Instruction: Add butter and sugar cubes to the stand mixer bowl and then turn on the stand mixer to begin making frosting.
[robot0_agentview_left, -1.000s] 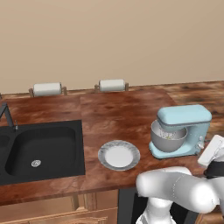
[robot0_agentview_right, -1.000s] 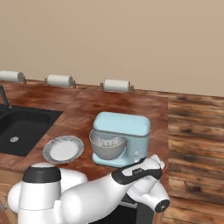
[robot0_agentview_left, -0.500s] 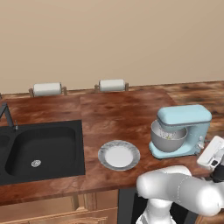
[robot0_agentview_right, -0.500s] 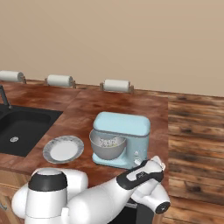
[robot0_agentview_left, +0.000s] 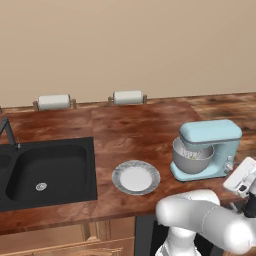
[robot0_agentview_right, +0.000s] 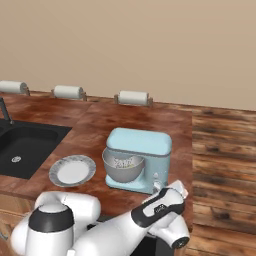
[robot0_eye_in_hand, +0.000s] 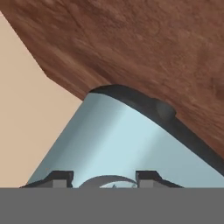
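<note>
On the counter the empty plate (robot0_agentview_left: 135, 177) lies left of the stand mixer (robot0_agentview_left: 209, 149), whose head runs left to right over the stand mixer bowl (robot0_agentview_left: 192, 157), already holding pale bits. The gripper (robot0_eye_in_hand: 104, 178) sits hard against the mixer's right end at its silver knob (robot0_agentview_right: 156, 176). Its fingertips (robot0_eye_in_hand: 58, 178) straddle something rounded; I cannot tell whether they grip it.

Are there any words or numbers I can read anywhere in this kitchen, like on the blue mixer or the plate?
None: no words, numbers or signs can be read.
The stand mixer shows plain blue, no brand.
The plate has a speckled grey rim, no writing.
The paper towel rolls are blank.
</note>
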